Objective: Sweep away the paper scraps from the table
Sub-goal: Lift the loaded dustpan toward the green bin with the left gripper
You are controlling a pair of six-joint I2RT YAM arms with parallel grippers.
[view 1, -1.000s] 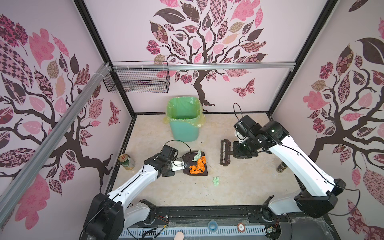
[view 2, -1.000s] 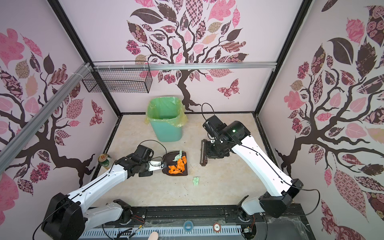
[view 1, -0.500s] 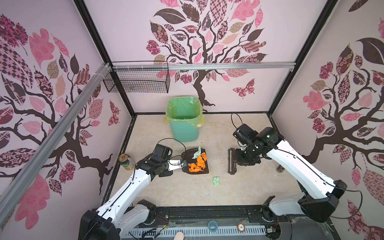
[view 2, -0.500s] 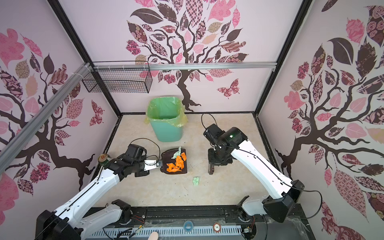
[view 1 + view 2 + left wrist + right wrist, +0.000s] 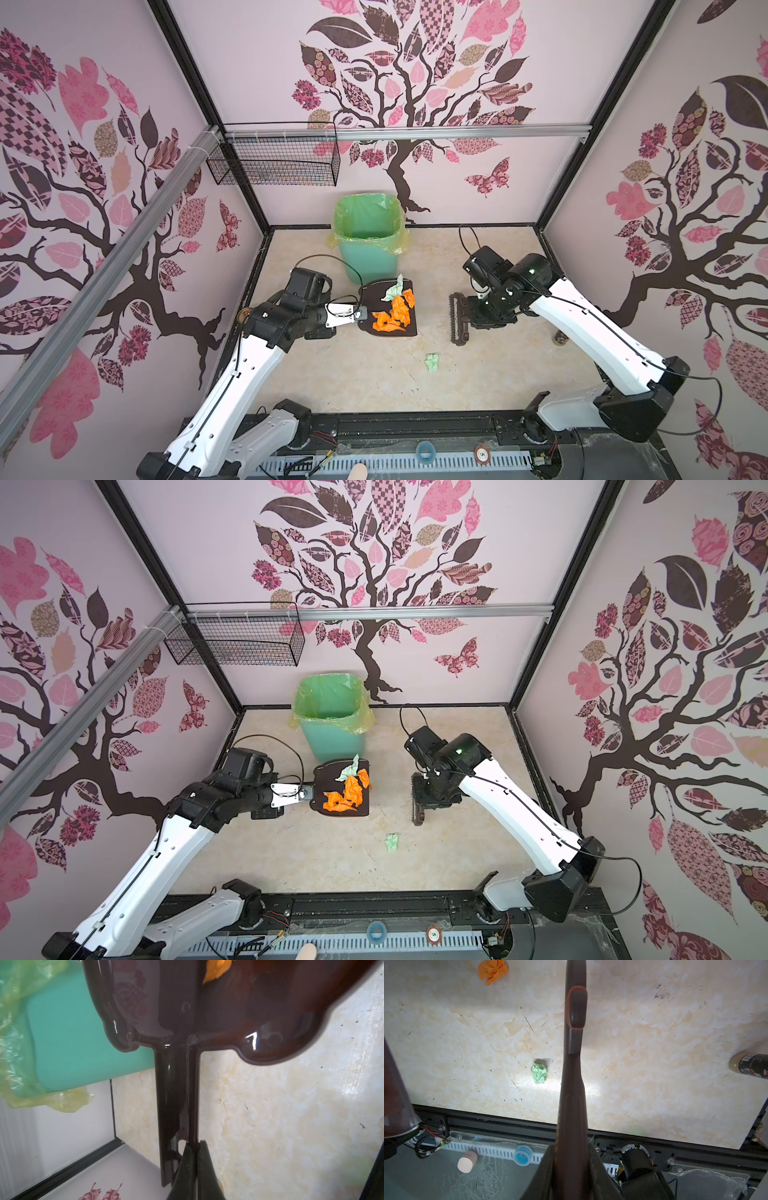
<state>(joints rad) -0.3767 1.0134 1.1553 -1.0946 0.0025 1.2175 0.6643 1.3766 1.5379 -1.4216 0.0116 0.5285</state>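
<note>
The left fingers [image 5: 205, 1169] pinch the handle [image 5: 176, 1095] of a dark dustpan [image 5: 374, 293] heaped with orange and mint paper scraps [image 5: 395, 313], beside the green bin [image 5: 365, 259]; a tilt could spill them short. The right fingers [image 5: 598, 1176] pinch a brush [image 5: 457, 318]; one mint scrap [image 5: 432, 361], loose on the scuffed beige desk [image 5: 353, 386], may get missed. Tree-papered walls [image 5: 257, 62] surround it.

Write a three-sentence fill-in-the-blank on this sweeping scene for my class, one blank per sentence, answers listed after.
1. The left gripper is shut on the dustpan's ____.
2. Most paper scraps in the dustpan are coloured ____.
3. One scrap on the bare table is pale ____.
Missing words: handle, orange, green.
</note>
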